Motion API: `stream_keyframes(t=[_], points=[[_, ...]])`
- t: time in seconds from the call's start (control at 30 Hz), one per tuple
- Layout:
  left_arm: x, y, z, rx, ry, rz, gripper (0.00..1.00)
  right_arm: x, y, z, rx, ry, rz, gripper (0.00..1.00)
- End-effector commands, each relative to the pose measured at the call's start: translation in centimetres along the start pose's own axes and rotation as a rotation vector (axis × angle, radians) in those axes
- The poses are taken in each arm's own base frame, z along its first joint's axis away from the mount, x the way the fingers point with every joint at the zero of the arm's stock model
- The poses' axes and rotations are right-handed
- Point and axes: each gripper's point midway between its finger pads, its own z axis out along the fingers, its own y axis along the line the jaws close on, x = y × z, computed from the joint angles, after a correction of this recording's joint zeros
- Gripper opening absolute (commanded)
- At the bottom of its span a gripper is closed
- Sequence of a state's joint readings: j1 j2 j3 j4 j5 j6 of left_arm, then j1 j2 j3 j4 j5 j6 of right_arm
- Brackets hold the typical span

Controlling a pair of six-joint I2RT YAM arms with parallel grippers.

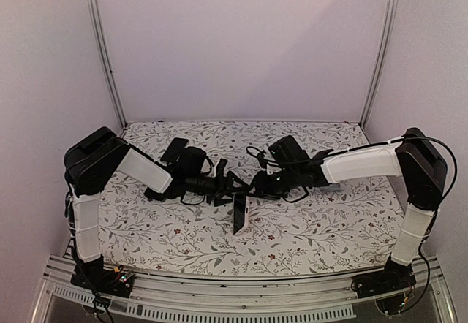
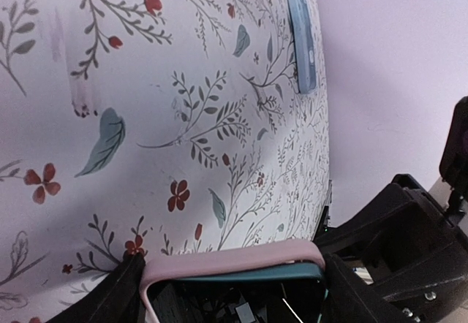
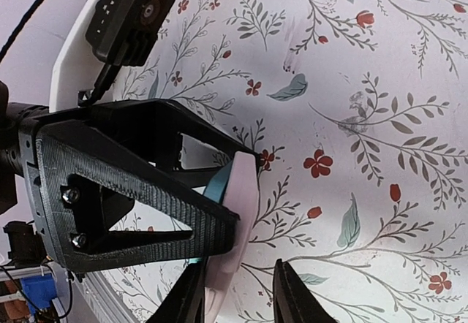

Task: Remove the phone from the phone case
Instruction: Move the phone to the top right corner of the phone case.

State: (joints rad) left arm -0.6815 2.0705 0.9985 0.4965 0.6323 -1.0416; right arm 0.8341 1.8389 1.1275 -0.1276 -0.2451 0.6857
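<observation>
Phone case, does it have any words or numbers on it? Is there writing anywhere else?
There is no text to read in any view.
The pink phone case held in the left claw is plain.
The phone inside shows a teal edge and a black screen, with no brand.
The blue-grey slab has no label.
The flowery tablecloth has only leaves and flowers.

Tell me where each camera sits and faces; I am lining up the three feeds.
Top external: above and behind the bases, looking down on the table; both arms, left gripper and right gripper together at the phone case.
Left wrist: on the left arm, looking past its fingers across the table; right arm at right.
Right wrist: on the right arm, facing the table; own fingers below, left gripper ahead.
Shared: both wrist views show the pink case around the teal phone.
</observation>
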Motion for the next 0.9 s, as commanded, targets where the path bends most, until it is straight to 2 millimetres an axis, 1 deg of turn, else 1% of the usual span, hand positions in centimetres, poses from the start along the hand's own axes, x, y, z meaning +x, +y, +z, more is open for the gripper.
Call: stream_keyframes(t=[0.0, 0.07, 0.17, 0.27, 0.37, 0.5, 0.67, 0.8, 0.87], points=[[1.3, 3.1, -0.4, -0.074, 0.039, -0.115, 0.45, 4.5, -2.3, 0.2, 0.121, 0.156, -0.030, 0.35], [1.2, 3.2, -0.5, -0.074, 0.036, -0.116, 0.45, 4.9, -2.5, 0.3, 0.148, 0.171, -0.044, 0.35], [1.1, 3.2, -0.6, -0.075, 0.030, -0.119, 0.45, 5.7, -3.9, 0.1, 0.217, 0.199, -0.038, 0.34], [1.0, 3.4, -0.7, -0.077, 0.022, -0.123, 0.44, 6.4, -5.3, -0.2, 0.286, 0.224, -0.040, 0.29], [1.1, 3.5, -0.7, -0.077, 0.021, -0.127, 0.44, 7.0, -6.2, -0.3, 0.339, 0.248, -0.051, 0.23], [1.1, 3.7, -0.8, -0.073, 0.017, -0.131, 0.43, 7.5, -6.6, 0.2, 0.360, 0.286, -0.062, 0.23], [1.2, 3.7, -0.8, -0.066, 0.012, -0.135, 0.43, 7.6, -6.8, 0.7, 0.382, 0.311, -0.065, 0.23], [1.1, 3.5, -0.9, -0.061, 0.006, -0.131, 0.43, 8.1, -8.2, 0.6, 0.472, 0.352, -0.081, 0.23], [1.0, 3.4, -1.0, -0.057, -0.001, -0.132, 0.42, 8.4, -8.8, 0.5, 0.520, 0.366, -0.096, 0.25]])
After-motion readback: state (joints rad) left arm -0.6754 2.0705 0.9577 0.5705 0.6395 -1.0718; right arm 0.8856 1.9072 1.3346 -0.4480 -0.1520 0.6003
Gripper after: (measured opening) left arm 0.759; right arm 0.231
